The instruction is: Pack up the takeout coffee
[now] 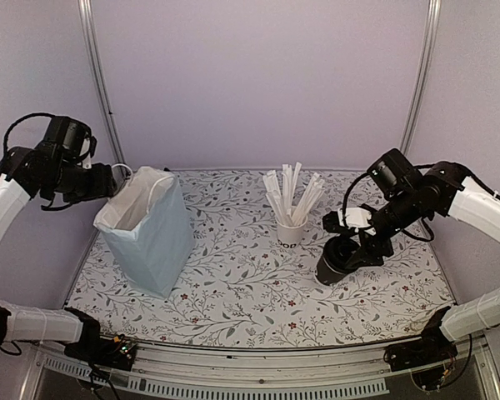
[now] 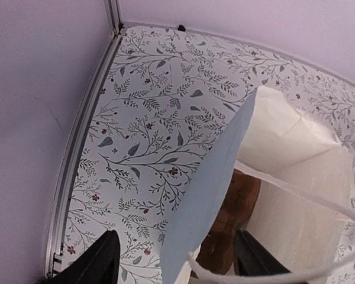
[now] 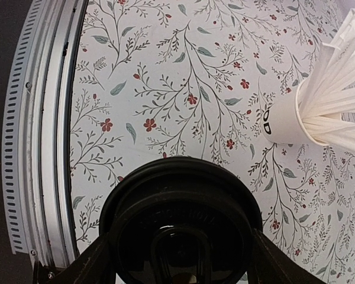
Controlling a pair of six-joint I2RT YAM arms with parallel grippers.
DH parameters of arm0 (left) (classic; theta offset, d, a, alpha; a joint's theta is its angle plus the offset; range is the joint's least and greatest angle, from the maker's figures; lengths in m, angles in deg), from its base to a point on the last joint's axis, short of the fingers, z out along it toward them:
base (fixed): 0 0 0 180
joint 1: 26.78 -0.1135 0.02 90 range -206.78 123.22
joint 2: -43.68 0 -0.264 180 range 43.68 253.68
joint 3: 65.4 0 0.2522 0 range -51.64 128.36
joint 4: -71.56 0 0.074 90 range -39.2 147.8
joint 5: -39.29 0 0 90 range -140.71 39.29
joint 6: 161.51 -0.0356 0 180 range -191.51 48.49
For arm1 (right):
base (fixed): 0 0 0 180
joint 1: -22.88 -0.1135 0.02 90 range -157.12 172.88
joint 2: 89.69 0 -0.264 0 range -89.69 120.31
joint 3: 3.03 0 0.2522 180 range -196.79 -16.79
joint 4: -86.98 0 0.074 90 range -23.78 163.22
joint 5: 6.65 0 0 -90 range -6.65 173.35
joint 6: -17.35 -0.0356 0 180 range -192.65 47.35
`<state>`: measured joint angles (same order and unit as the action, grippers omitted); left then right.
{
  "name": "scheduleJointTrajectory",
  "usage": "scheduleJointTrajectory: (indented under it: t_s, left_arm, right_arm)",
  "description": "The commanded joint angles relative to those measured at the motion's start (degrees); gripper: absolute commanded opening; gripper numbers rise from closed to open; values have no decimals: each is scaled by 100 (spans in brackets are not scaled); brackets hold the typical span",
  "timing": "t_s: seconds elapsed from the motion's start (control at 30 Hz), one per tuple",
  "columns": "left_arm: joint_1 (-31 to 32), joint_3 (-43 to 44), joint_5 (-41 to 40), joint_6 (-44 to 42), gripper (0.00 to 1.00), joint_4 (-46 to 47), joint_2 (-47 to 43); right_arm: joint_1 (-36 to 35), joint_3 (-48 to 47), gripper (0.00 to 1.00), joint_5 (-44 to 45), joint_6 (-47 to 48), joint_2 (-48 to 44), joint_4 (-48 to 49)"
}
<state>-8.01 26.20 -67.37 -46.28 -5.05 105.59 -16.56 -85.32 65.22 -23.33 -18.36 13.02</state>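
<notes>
Gripping the takeout coffee [image 1: 332, 265] from either side, the right pincer [image 1: 351, 248] is clenched on the cup's upper part, at the right of the flowered surface [image 1: 233, 292]. The right wrist view looks straight down on the cup's round black lid [image 3: 180, 207], with one dark finger [image 3: 97, 263] pressed against each flank. From the top view, the cup's long axis stands near upright, leaning a little so that the lidded top points up and toward the right arm while the narrower base points down at the surface. Whether the base touches the surface or sits just off it cannot be told.

Just beside the coffee, toward the left and a bit farther back, stands a white paper cup [image 1: 291, 231] full of tall white wrapped sticks [image 1: 293, 190] that fan outward.

Well apart, on the left of the surface, a pale blue paper bag [image 1: 154, 242] stands upright with its mouth open and white inner walls showing. The left pincer [image 2: 176, 251] hangs at the bag's rim, released: its two fingers are spread wide with the bag's blue wall and thin white handle loop [image 2: 296, 192] between them. Something brown [image 2: 231, 216] shows low inside the bag.
</notes>
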Motion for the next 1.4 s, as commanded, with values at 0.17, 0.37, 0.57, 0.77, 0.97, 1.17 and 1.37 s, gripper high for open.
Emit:
scheduleJointTrajectory:
  t_s: [0.17,0.37,0.57,0.77,0.97,1.17,1.37]
  left_arm:
    - [-984,-198,2390,-1148,59,782,581]
    - [-993,-193,2517,-1296,48,964,798]
    - [-990,-135,2518,-1453,21,976,1079]
    - [-976,-12,2584,-1511,7,1016,1182]
    - [-534,173,2836,-1817,0,1099,1145]
    - [293,323,2999,-2014,0,945,1124]
    - [1143,477,3027,-2092,0,556,1209]
  right_arm:
    - [601,-125,65,-486,239,-178,-215]
    - [688,-332,65,-560,253,-26,-250]
    - [683,-1162,65,-769,236,172,-564]
    - [683,-2387,64,-1035,419,435,-881]
    - [630,-3675,63,-1435,539,1082,-939]
    - [131,-4434,63,-1208,493,1548,-635]
    - [-469,-4838,63,-928,387,1714,-233]
